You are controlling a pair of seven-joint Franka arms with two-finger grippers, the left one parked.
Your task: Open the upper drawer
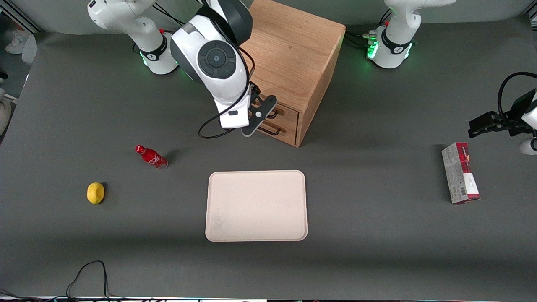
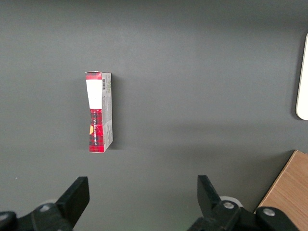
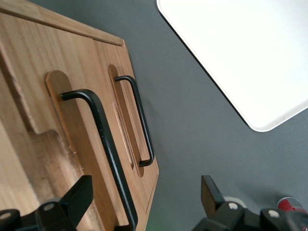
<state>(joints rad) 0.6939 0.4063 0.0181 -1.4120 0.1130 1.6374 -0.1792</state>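
Note:
The wooden cabinet (image 1: 289,50) stands at the back of the table with its two drawer fronts flush. The upper drawer (image 1: 290,114) carries a thin black wire handle (image 3: 103,139); the lower drawer (image 1: 289,133) below it has a like handle (image 3: 140,120). My gripper (image 1: 256,117) hangs right in front of the upper drawer, open. In the right wrist view the upper handle's end runs between the two spread fingers (image 3: 77,197), closer to one of them and touching neither. Most of both drawer fronts is hidden by the arm in the front view.
A cream tray (image 1: 256,205) lies in front of the cabinet, nearer the camera. A red bottle (image 1: 152,157) and a yellow lemon (image 1: 95,193) sit toward the working arm's end. A red-and-white box (image 1: 460,172) lies toward the parked arm's end.

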